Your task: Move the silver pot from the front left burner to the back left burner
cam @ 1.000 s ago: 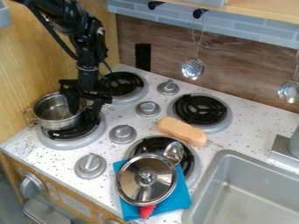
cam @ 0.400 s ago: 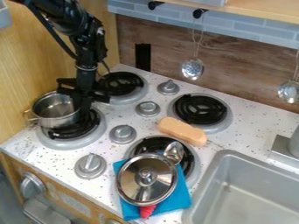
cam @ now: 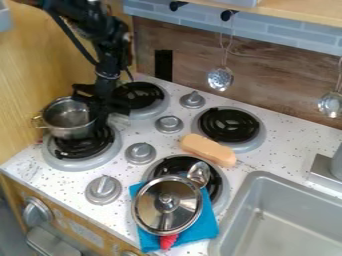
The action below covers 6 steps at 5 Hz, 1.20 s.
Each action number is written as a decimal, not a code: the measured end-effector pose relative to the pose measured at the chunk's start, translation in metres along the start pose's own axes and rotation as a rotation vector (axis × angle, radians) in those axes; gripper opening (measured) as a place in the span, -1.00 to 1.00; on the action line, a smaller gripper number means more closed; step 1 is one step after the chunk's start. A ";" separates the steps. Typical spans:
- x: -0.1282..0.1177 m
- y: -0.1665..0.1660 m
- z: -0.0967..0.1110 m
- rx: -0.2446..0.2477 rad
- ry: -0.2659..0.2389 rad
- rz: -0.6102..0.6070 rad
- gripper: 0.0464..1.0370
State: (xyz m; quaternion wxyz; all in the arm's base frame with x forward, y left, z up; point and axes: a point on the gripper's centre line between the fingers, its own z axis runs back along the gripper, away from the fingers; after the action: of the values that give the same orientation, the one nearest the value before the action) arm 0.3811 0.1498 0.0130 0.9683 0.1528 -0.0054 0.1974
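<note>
The pot point(cam: 67, 131) is over on my left, by the wooden wall point(cam: 40, 65), above the far part of the nearest left-hand burner point(cam: 57, 159); I can't tell whether its base rests there. The black gripper point(cam: 100, 111) hangs down at the pot's right side, right up against the rim as I see it. The pot lies to the left of the jaws, and from here I can't tell whether they are open, closed or gripping it. It's a shiny, silver metal pot, round and uncovered, with a looped handle point(cam: 37, 121) sticking out on its left. I count one pot, one lid point(cam: 160, 200), one spoon point(cam: 198, 173), one blue cloth point(cam: 208, 227) and one peach-coloured block point(cam: 207, 150). The lid lies knob up over the cloth, a bit of something red point(cam: 168, 241) poking out under its near edge, and the spoon's bowl shows just beside the lid, over a burner. The block sits between that burner and the one behind it. There are four burners in all, and four grey knobs point(cam: 140, 153) on the speckled counter point(cam: 280, 142). Two metal utensils point(cam: 220, 78) hang along the back, and one grey sink point(cam: 264, 176) is at the right.
</note>
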 end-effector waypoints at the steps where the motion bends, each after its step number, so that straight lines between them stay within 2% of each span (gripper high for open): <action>1: 0.002 -0.014 0.005 -0.003 -0.016 -0.124 -0.92; 3: -0.004 -0.036 0.011 -0.151 -0.006 -0.357 -0.92; 4: 0.003 -0.046 0.022 -0.216 -0.042 -0.455 -0.92; 5: 0.014 -0.051 0.023 -0.212 -0.130 -0.617 -0.92; 6: 0.019 -0.062 0.020 -0.148 -0.217 -0.785 -0.92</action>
State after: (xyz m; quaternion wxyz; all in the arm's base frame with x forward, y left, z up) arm 0.4237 0.0969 0.0155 0.9722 0.0934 -0.0631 -0.2052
